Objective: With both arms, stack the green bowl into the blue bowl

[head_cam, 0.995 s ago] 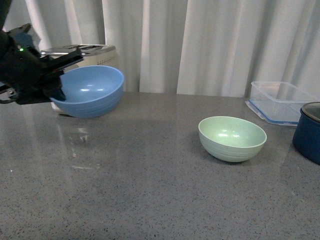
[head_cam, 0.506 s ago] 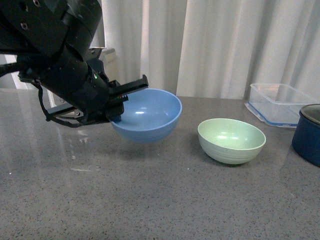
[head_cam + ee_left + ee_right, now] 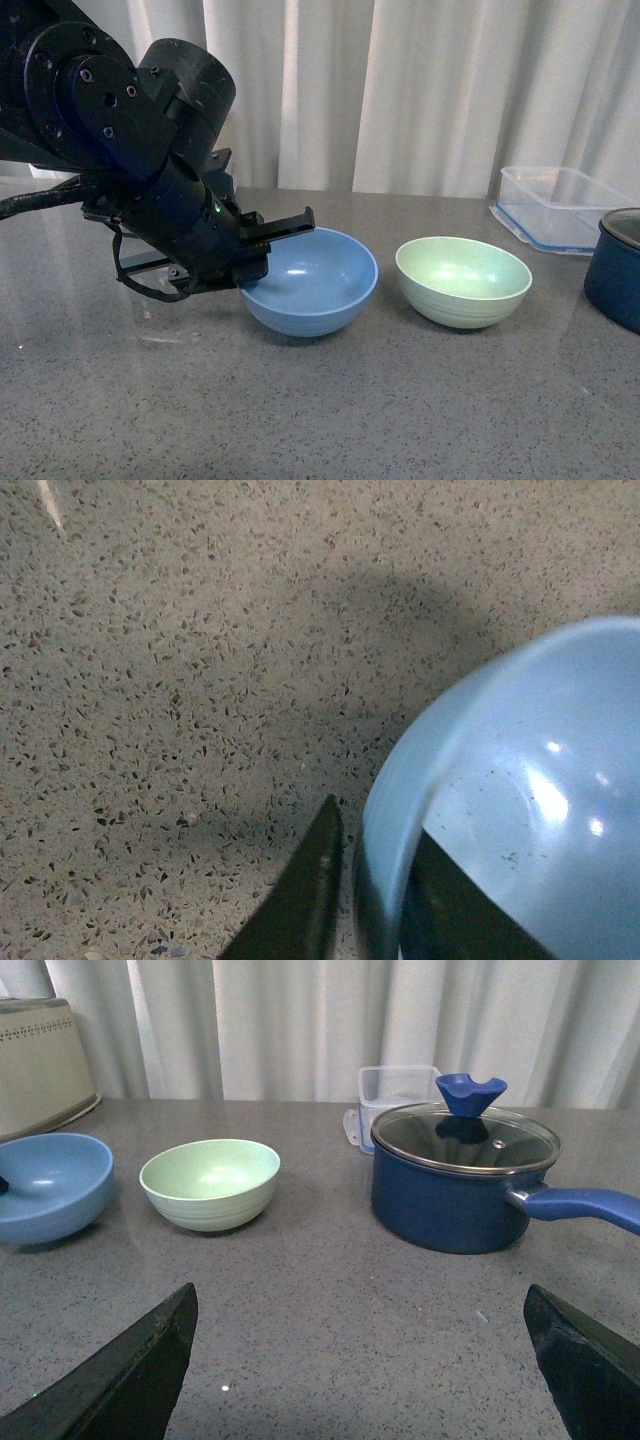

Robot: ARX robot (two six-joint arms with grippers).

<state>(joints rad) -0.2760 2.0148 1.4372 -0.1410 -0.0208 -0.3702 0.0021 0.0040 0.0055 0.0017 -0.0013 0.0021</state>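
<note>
We log the blue bowl (image 3: 320, 290), rim clenched by the left gripper (image 3: 280, 248), now lowered beside the green bowl (image 3: 463, 280); the right gripper (image 3: 360, 1300) gapes, ready.

Light sky-blue for the blue bowl (image 3: 320, 285); pale mint for the green bowl (image 3: 463, 282); grey with dark speckles across the table (image 3: 400, 420); deep navy on the pot (image 3: 445, 1200).

Navy lidded pot (image 3: 445, 1200), clear container (image 3: 530, 195), cream toaster (image 3: 40, 1065), white curtain (image 3: 430, 90)
</note>
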